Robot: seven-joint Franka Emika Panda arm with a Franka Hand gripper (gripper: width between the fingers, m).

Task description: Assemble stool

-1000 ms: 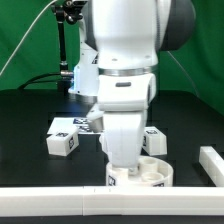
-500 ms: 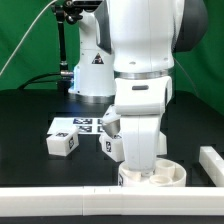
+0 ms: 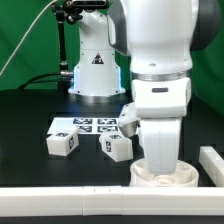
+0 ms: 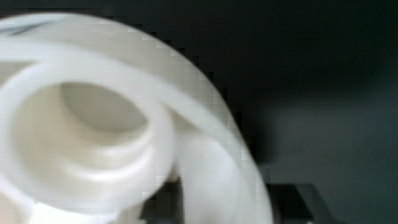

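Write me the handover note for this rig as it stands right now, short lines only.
Gripper: down on the seat. The arm's own body hides the jaws in the exterior view, but the wrist view shows them slightly open. I cannot tell whether they are moving.
Seat: close behind the front bar, toward the exterior view's right. It has slid that way with the arm over the last second.
Legs: first leg and second leg lie loose by the marker board. A third tagged block is hidden behind the arm.
Done: no leg seen fitted.
Left: fit the legs to the seat.
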